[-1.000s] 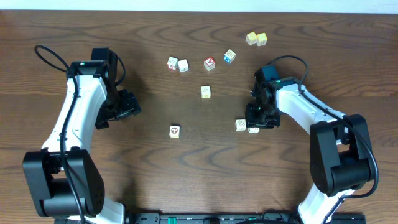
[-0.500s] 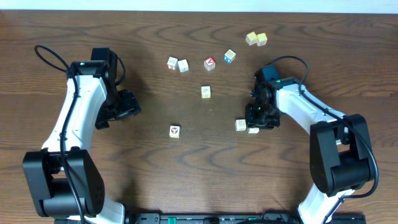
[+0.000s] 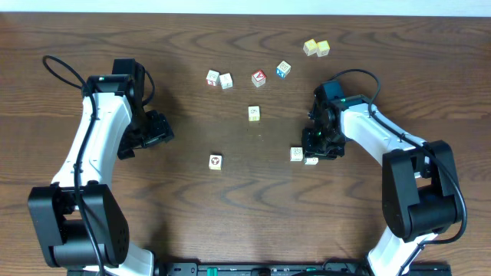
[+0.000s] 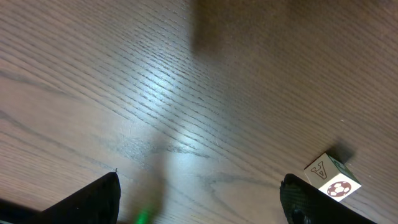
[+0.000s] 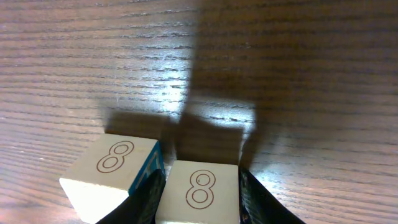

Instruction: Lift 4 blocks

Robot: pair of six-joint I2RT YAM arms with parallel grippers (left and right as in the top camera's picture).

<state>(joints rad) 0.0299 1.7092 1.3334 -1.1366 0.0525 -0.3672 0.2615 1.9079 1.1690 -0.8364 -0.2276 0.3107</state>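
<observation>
Block (image 5: 202,190) marked 8 is clamped inside the right gripper (image 5: 200,193).

A dark brown wooden table (image 3: 245,207) with wavy, streaked grain fills nearly the whole overhead view. Along the table's far edge runs a thin pale strip (image 3: 230,6), too narrow to identify. Close up, soft patches of reflected light (image 4: 165,93) lie on the tabletop's faintly glossy surface.

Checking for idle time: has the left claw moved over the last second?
No. The left claw stays put, just as far left of the red-marked block.
</observation>
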